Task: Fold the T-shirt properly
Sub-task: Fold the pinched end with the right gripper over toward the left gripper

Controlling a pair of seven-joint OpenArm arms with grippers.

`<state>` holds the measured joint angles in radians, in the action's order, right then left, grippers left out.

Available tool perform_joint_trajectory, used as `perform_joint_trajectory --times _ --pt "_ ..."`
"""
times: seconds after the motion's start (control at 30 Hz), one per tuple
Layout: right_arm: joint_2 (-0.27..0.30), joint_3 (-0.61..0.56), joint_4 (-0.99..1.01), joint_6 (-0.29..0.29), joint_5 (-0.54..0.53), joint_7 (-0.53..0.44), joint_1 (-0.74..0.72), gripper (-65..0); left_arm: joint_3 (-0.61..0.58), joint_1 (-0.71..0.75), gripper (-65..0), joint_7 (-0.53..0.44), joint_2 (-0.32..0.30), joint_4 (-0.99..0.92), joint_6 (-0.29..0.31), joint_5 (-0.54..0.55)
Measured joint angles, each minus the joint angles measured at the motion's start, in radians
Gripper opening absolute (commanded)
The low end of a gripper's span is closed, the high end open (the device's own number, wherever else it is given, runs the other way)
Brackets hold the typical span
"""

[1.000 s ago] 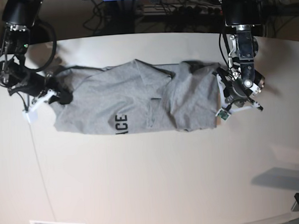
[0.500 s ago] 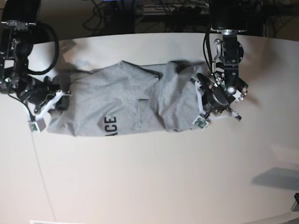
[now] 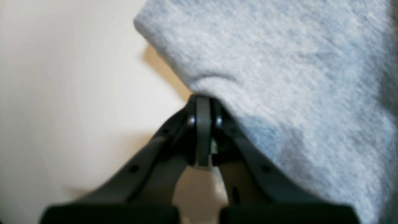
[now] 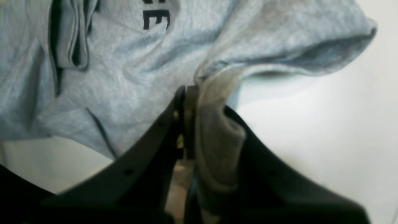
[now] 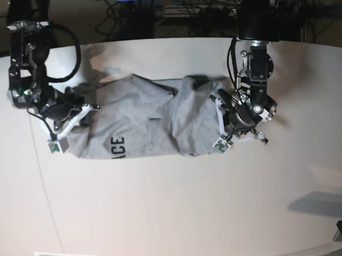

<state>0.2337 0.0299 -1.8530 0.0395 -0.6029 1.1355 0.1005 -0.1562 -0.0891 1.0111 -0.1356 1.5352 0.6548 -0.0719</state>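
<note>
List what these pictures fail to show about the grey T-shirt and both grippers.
- Heather-grey cotton T-shirt: the black lettering reads only "ACE" in the base view; folds cover the rest. In the right wrist view the top edge cuts it.
- Left gripper: shut at the cloth's edge, but blur hides whether fabric lies between the tips.
- Right gripper: shut on bunched cloth; which part of the shirt cannot be told.

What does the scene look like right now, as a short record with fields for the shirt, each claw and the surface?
garment: grey T-shirt, bunched and creased, lying on the table
lettering: black capitals face up near the front edge
left claw: shut, pinching one edge of the shirt
right claw: shut on a gathered fold of the shirt
surface: pale table
fold: not yet neat
</note>
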Motion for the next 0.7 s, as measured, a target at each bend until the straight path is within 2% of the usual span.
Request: perform_joint_trajectory --times 0.1,0.13,0.23,0.4,0.5,0.7 --pt "0.026 -0.076 -0.031 0.112 0.002 0.005 -0.023 -64.9 -0.002 -0.002 -65.0 0.001 0.015 0.0 -0.001 -0.004" --pt "0.026 -0.096 -0.045 0.138 0.002 -0.002 -0.032 -64.9 -0.002 -0.002 -65.0 0.0 0.021 0.0 -0.003 -0.007" --pt "0.026 -0.148 -0.058 0.266 -0.005 -0.004 -0.05 -65.0 -0.002 -0.001 -65.0 -0.006 0.027 -0.001 -0.003 -0.002" --pt "0.057 -0.246 -0.057 0.423 -0.002 -0.002 -0.077 -65.0 -0.003 0.004 -65.0 -0.014 0.027 -0.001 -0.004 0.002" --pt "0.067 -0.296 -0.058 0.506 0.002 -0.004 -0.094 -65.0 -0.003 0.008 -65.0 -0.026 0.021 -0.001 -0.007 0.009" --pt "0.068 -0.43 -0.058 0.602 -0.003 -0.004 -0.144 -65.0 -0.003 0.013 -65.0 -0.033 0.022 -0.001 -0.011 0.009"
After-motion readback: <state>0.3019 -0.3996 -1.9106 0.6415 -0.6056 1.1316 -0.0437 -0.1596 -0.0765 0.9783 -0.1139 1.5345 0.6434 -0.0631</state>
